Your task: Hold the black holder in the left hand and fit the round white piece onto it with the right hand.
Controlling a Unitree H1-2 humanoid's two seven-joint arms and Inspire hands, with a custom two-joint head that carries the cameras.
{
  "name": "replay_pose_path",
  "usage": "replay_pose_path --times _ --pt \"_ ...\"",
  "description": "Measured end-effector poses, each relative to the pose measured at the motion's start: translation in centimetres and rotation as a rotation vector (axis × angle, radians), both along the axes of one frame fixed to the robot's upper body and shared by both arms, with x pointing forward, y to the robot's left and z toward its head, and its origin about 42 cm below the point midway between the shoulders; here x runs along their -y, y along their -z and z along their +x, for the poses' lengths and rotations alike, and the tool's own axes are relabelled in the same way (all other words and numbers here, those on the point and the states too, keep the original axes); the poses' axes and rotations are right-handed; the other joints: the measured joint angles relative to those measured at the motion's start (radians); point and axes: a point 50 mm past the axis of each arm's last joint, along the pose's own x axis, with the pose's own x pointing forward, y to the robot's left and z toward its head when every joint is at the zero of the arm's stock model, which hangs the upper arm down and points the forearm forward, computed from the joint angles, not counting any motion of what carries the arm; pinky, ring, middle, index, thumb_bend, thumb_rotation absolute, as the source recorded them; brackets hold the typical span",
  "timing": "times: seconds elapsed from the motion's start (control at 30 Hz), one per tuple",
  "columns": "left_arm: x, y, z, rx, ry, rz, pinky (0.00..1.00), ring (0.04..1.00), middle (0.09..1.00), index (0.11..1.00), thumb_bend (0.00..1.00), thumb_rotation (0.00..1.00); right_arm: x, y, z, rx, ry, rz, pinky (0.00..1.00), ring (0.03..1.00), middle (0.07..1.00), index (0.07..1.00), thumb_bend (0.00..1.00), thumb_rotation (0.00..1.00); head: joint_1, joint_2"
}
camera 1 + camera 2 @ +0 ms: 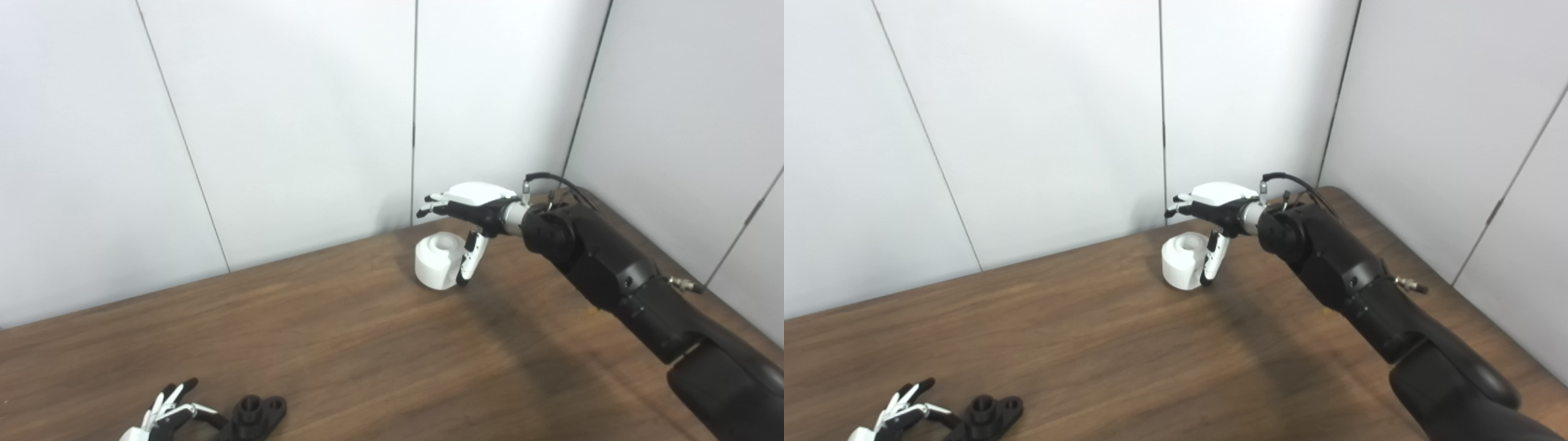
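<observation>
White wall panels back a dark wooden tabletop (343, 343). Far back, the right hand (471, 211) hovers over the round white piece (436, 259), fingers spread, thumb down its side, grasping nothing. At the near left edge, the left hand (162, 416) holds the black holder (254, 418) between thumb and finger.

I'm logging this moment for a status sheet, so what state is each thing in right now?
Round white piece: upright on the table, hole facing up, not lifted.
Black holder: held in the left hand.
Right hand: open, over the white piece, thumb down beside it.
Left hand: gripping the holder with thumb and finger.
Table: wooden, bearing the white piece.
</observation>
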Motion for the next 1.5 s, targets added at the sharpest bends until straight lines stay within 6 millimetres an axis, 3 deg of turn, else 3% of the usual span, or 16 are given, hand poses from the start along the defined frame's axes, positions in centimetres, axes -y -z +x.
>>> replay_pose_path --times 0.3,0.77,1.33,1.5 --pt "0.1 -0.1 -0.5 -0.003 -0.011 0.009 1.0 1.0 0.922 0.483 0.52 0.04 0.4 1.1 0.5 0.002 -0.002 -0.102 0.99 1.0 1.0 0.847 1.0 0.22 0.005 0.005" --pt "0.3 -0.2 -0.6 -0.003 -0.012 0.007 1.0 1.0 0.925 0.483 0.52 0.04 -0.7 0.5 1.9 0.007 -0.058 -0.179 0.99 1.0 1.0 0.778 1.0 0.25 0.014 0.011" --pt "0.3 -0.2 -0.7 -0.004 -0.013 0.008 1.0 1.0 0.925 0.483 0.52 0.04 -0.8 0.9 2.0 0.023 -0.063 -0.162 0.96 1.0 0.984 0.629 0.99 0.22 0.009 0.017" --pt "0.2 -0.2 -0.7 -0.004 -0.013 0.008 1.0 1.0 0.925 0.483 0.52 0.04 -0.8 1.0 2.0 0.036 -0.074 -0.156 0.96 1.0 0.951 0.56 0.95 0.17 0.006 0.018"
